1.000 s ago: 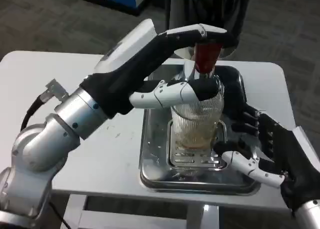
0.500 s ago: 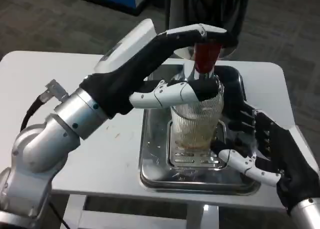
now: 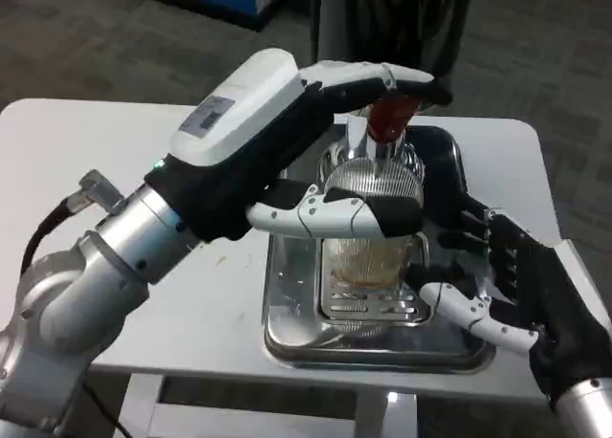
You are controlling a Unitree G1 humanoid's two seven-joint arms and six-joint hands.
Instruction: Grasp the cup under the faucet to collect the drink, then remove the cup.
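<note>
left hand [image 3: 316, 161] fingers curled over the red tap handle, above the clear ribbed glass cup [image 3: 373, 223], amber liquid at the bottom; cup sits on the steel drip tray [image 3: 287, 314] under the red-handled faucet [image 3: 390, 118]. right hand [image 3: 507, 290] fingers spread, empty, just right of cup. forearm label unreadable.

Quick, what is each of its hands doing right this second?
Left hand: fingers curled over the red tap handle, with the thumb across the front of the ribbed cup.
Right hand: open, fingers spread beside the cup, holding nothing.
</note>
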